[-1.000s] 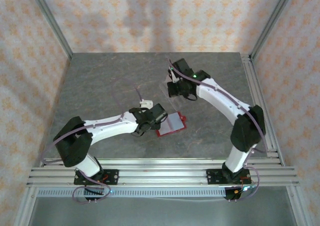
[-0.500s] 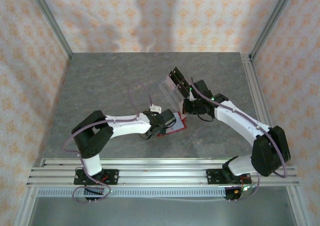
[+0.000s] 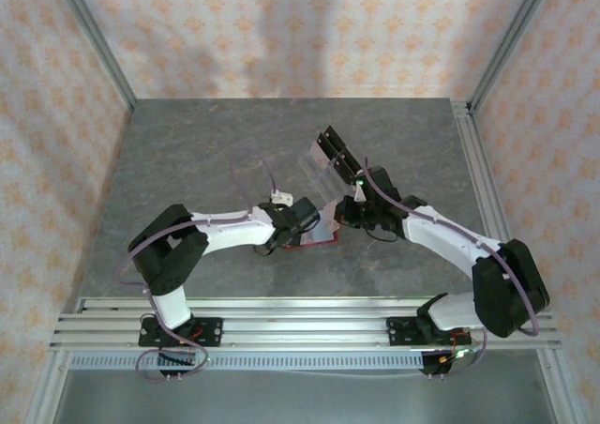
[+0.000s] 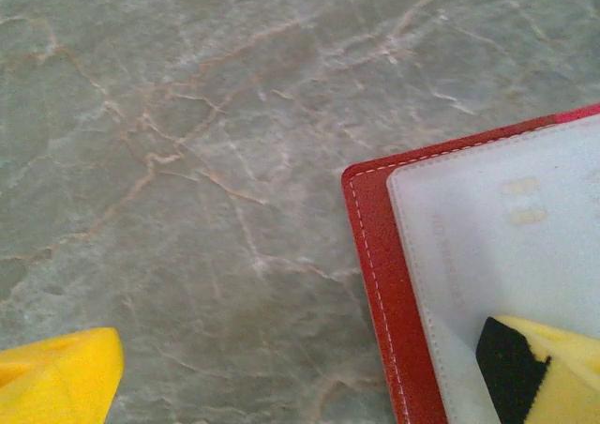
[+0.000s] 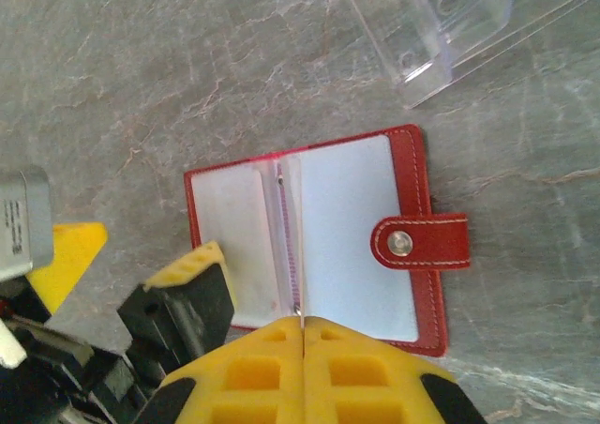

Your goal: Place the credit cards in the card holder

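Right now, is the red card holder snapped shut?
No, the card holder lies open flat, its snap tab sticking out unfastened.

Holder (image 5: pixel 319 241) is laid open and flat on the bench (image 3: pixel 197 161), between the two claws. Stand (image 3: pixel 323 166) is set behind it, near but apart. Left claw (image 4: pixel 295 377) is placed at one page's outer edge: one finger (image 4: pixel 539 372) over the page, the other over bare bench. Right claw (image 5: pixel 302 330) is placed at the holder's edge, in line with the fold. Strap (image 5: pixel 422 241) is laid beyond the opposite page.
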You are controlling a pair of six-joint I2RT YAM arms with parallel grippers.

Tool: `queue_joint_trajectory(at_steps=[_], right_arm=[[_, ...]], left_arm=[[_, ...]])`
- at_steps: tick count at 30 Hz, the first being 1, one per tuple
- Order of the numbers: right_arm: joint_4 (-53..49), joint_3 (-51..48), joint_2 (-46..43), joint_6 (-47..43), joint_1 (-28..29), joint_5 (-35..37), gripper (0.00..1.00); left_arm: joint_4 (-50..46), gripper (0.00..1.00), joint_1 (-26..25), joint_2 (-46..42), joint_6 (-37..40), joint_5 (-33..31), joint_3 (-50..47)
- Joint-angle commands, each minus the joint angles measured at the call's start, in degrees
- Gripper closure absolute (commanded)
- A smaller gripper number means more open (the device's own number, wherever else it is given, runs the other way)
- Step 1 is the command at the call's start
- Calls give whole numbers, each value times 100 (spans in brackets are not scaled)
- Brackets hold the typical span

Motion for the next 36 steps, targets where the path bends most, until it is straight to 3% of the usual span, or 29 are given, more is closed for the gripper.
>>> queue_joint_trajectory(at_steps=[1, 13, 36], right_arm=[[762, -232, -128, 390, 82, -251, 100], [2352, -809, 177, 543, 357, -243, 100], [4262, -1304, 1244, 428, 313, -968, 100]], left_arm=[[-249, 0, 136, -69, 379, -62, -213], [185, 1, 366, -536, 51, 581, -257], [89, 0, 470, -250, -153, 424, -660]])
